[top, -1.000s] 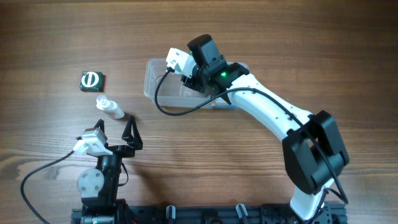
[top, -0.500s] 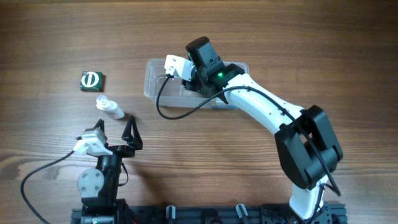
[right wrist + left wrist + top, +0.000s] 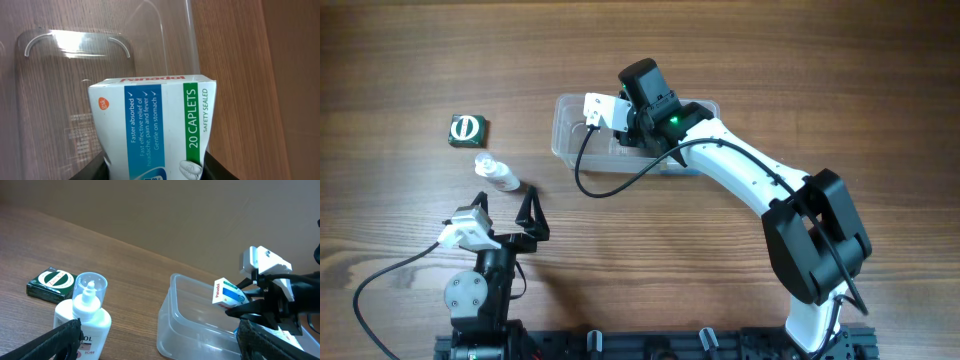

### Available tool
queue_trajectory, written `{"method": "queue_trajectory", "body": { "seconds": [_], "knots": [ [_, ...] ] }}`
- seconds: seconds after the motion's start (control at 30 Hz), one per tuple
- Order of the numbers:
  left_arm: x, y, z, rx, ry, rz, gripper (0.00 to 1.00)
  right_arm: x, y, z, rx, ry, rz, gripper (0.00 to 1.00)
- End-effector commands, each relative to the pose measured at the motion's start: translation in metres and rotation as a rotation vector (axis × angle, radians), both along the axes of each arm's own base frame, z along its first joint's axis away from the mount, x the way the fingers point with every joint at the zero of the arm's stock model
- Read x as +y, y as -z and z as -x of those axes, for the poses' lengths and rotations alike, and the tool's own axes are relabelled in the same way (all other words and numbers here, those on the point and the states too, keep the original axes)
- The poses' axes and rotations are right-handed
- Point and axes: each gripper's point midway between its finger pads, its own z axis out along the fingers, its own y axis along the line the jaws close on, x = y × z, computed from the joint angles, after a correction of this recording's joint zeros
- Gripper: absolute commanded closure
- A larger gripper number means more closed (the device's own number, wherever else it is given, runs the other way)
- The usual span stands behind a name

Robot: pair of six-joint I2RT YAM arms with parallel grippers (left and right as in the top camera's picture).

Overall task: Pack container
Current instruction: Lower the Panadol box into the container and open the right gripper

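Container (image 3: 570,140) lies with long axis left-right; right hand (image 3: 239,305) clamps a caplet box (image 3: 155,125) over it.

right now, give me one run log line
right gripper: shut on Panadol box, above container | left gripper: open, empty | bottle, green box: outside container

Brown wood-grain table (image 3: 770,60); plain tan wall (image 3: 175,210) behind, possibly board.

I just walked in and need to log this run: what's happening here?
The right gripper, jaws shut on a Panadol box, holds it over the clear plastic container, not yet released. The left gripper sits open near its base, with a small bottle and a green box just ahead of it.
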Motion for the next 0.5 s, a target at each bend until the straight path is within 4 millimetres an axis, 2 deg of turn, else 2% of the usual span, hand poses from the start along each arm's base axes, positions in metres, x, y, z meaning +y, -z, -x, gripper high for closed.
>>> {"method": "queue_trajectory", "body": {
  "seconds": [0.0,0.17,0.47],
  "knots": [
    [0.004,0.002,0.0,0.004,-0.018,0.001,0.0,0.006,0.006,0.002,-0.005,-0.044,0.015,0.67],
    [0.004,0.002,0.0,0.004,-0.018,0.001,0.0,0.006,0.015,0.001,0.005,-0.049,0.027,0.66],
    [0.004,0.002,0.0,0.004,-0.018,0.001,0.0,0.006,0.06,0.001,0.059,-0.048,0.065,0.67]
  ]
}}
